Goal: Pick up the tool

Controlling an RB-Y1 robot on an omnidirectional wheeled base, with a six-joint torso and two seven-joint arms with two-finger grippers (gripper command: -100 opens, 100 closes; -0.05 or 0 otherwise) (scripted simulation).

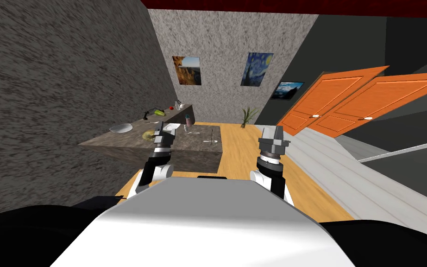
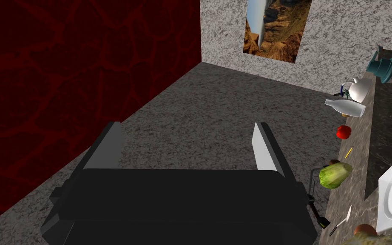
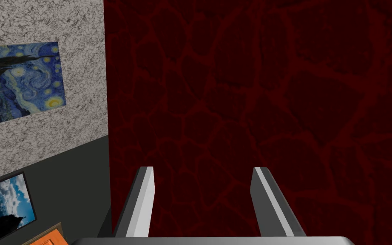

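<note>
Thin black-handled tool (image 2: 319,217) is lying at the edge of the dark mottled stone counter (image 2: 359,191), just outside my left gripper's (image 2: 187,127) jaws, beside a pale green lettuce head (image 2: 334,175). Left jaws are spread wide and touch nothing. Right gripper (image 3: 203,170) same deal, flat grey blades apart and empty.

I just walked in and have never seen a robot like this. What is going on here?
The robot faces a dark stone-look counter set with a white plate, a white bowl, a green vegetable and some slim utensils. It means to pick up a tool there, but nothing is in hand yet. The left gripper is open, raised near the counter; the right gripper is open too, off to the counter's side. Which item is the tool I cannot tell.
</note>
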